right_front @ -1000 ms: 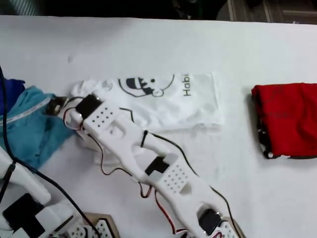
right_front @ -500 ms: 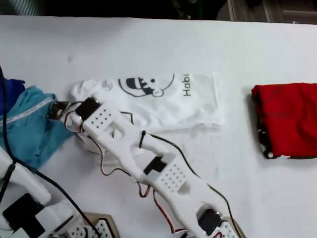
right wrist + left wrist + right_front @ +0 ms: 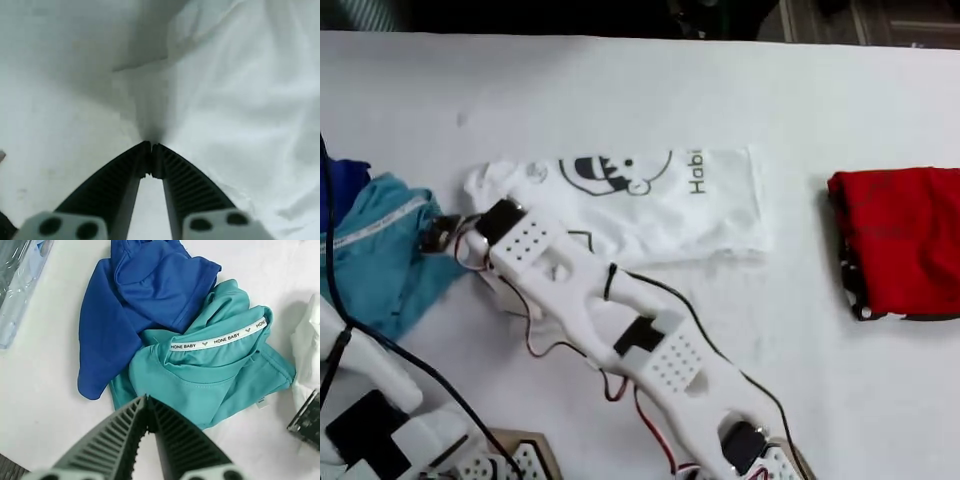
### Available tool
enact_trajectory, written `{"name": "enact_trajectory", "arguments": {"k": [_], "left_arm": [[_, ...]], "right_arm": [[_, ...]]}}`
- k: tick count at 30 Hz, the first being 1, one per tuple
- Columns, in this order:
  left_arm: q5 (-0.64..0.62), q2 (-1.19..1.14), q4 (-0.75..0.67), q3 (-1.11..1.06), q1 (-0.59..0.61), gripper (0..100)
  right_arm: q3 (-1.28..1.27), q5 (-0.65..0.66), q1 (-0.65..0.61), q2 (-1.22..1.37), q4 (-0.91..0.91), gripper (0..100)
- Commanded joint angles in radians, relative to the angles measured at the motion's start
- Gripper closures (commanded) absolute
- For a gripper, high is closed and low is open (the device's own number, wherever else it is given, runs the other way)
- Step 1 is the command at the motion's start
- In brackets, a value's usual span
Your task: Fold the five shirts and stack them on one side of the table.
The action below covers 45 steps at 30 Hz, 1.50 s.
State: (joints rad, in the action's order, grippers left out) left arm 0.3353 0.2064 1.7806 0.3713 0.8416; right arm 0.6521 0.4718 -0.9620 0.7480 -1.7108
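Centre shirt point(image 3: 660, 205) lies mid-frame on the table point(image 3: 620, 90), folded shirt point(image 3: 900, 240) at right edge, shirt heap point(image 3: 380, 260) at left edge, right arm point(image 3: 590, 300) crossing lower centre.

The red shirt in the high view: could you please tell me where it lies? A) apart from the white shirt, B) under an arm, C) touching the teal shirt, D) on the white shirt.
A: bare table shows between the red shirt and the white shirt.

Left tool point(image 3: 146, 402) and right tool point(image 3: 151, 149) are both pinched closed, right arm point(image 3: 590, 300) outstretched.
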Motion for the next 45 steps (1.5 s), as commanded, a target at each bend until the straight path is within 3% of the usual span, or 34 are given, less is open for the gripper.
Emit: {"name": "enact_trajectory", "arguments": {"k": [1, 6, 11, 16, 23, 33, 35, 41, 45], "left_arm": [[-0.009, 0.035, 0.005, 0.006, -0.008, 97], [-0.009, 0.035, 0.005, 0.006, -0.008, 97], [-0.009, 0.035, 0.005, 0.015, -0.004, 97], [-0.009, 0.077, 0.005, 0.015, -0.005, 97], [-0.002, 0.170, 0.002, 0.009, -0.004, 97], [-0.002, 0.171, 0.000, 0.008, -0.004, 97], [-0.002, 0.171, 0.000, 0.008, -0.004, 97], [-0.002, 0.171, -0.002, 0.006, -0.008, 97], [-0.002, 0.171, -0.002, 0.006, -0.007, 97]], "right_arm": [[-0.060, 0.009, -0.018, -0.088, -0.007, 98.0], [-0.032, -0.005, -0.008, -0.101, 0.019, 97.9], [0.123, -0.149, 0.047, -0.076, 0.085, 97.5], [0.158, -0.169, 0.033, 0.047, 0.171, 97.8], [0.180, -0.169, -0.044, 0.151, -0.015, 97.8], [-0.020, -0.161, -0.044, -0.105, -0.013, 97.3], [-0.041, -0.161, -0.039, -0.148, -0.013, 94.5], [-0.097, -0.161, 0.001, -0.318, -0.013, 73.8], [-0.054, -0.169, 0.079, -0.372, 0.081, 76.7]]}}
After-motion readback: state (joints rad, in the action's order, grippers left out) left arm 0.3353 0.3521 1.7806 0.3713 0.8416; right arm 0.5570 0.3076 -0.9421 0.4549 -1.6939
